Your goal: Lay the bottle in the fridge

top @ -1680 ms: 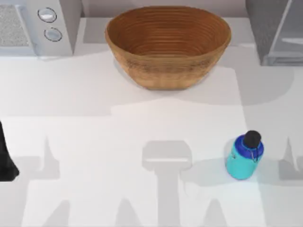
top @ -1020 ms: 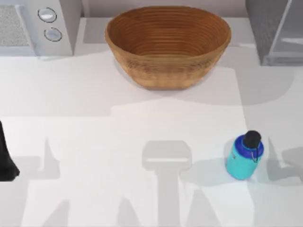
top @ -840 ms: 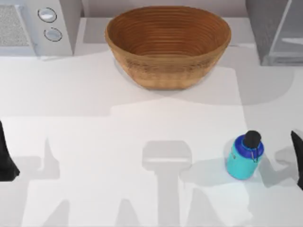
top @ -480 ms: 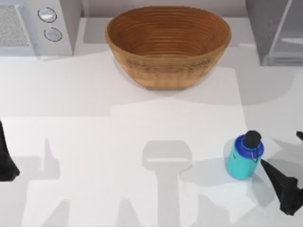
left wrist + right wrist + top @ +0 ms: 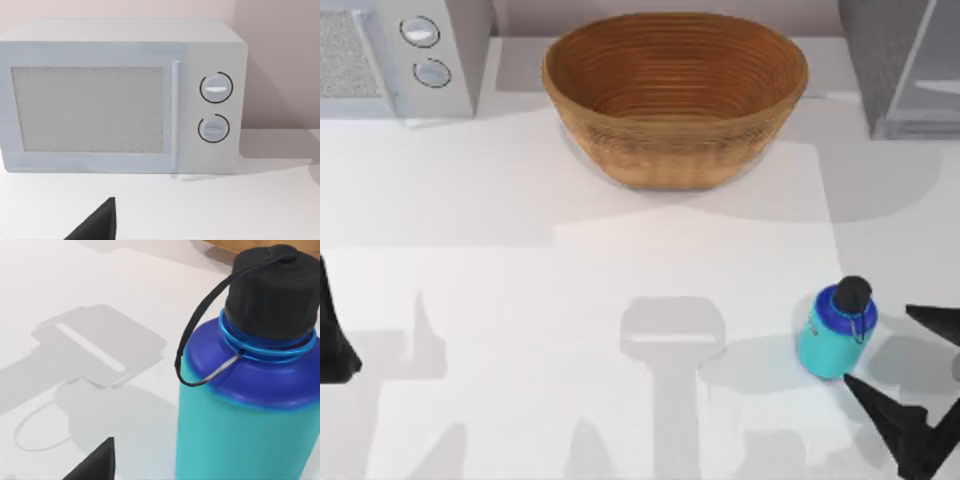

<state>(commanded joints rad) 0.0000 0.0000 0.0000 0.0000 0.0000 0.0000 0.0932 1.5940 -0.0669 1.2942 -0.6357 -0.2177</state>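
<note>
The top view looks down at a slant on the white table (image 5: 520, 300), sharing with the close, level right wrist view the squat turquoise bottle (image 5: 835, 333) (image 5: 250, 405).

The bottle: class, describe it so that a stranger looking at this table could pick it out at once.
Start at the big brown basket at the back of the table. Come forward and right, near the right end effector. There stands the bottle, the table's one small thing: turquoise, with a dark blue shoulder and black cap.

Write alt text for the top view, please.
A turquoise bottle stands upright on the white table, my open right hand just right of it. Behind: a wicker basket, a microwave and the fridge.
</note>
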